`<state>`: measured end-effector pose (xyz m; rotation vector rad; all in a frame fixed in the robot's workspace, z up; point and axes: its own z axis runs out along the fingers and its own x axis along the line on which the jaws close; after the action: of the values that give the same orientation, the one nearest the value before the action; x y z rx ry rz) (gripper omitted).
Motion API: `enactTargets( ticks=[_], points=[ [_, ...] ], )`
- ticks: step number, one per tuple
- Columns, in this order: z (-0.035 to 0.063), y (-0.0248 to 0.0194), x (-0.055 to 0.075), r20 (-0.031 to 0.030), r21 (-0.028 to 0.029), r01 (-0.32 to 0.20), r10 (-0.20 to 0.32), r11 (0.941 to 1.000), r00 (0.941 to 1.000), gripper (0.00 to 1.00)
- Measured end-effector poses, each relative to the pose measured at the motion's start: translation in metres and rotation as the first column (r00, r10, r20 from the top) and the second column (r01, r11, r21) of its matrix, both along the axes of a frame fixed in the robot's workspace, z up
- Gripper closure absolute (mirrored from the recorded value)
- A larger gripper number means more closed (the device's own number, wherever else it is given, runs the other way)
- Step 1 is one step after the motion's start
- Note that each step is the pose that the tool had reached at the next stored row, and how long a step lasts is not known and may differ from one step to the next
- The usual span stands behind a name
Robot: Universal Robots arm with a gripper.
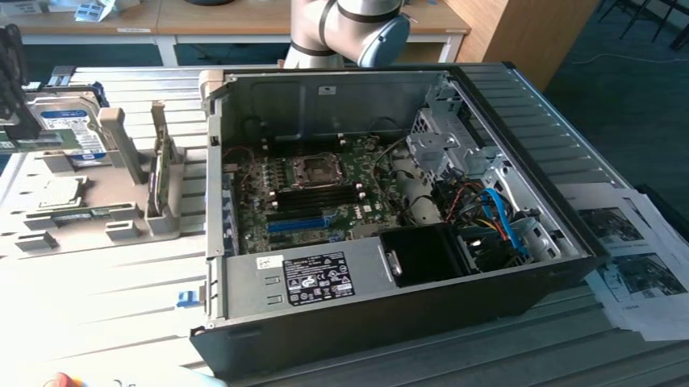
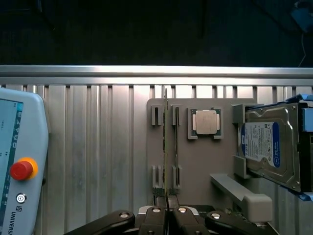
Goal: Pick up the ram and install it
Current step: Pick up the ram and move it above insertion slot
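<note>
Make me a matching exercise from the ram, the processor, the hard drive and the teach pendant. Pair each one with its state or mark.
1. ram
2. processor
3. hard drive
4. teach pendant

a. has a red button
b. stands on edge in the slots of the grey holder
c. lies flat in a recess of the holder
d. carries a blue-and-white label

Pairs: 1-b, 2-c, 3-d, 4-a

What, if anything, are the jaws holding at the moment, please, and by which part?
Nothing, it seems: the memory stick stands on edge in its gray rack, apart from the jaws.
</note>
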<state>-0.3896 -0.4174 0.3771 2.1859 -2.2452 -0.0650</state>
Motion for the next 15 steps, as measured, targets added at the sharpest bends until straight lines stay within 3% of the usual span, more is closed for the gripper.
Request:
enactTargets(
  ticks=[15],
  points=[
    [0.0039, 0.0000, 0.0048, -0.0001, -0.0001, 0.000, 0.000, 1.0000, 1.0000, 0.88]
  ],
)
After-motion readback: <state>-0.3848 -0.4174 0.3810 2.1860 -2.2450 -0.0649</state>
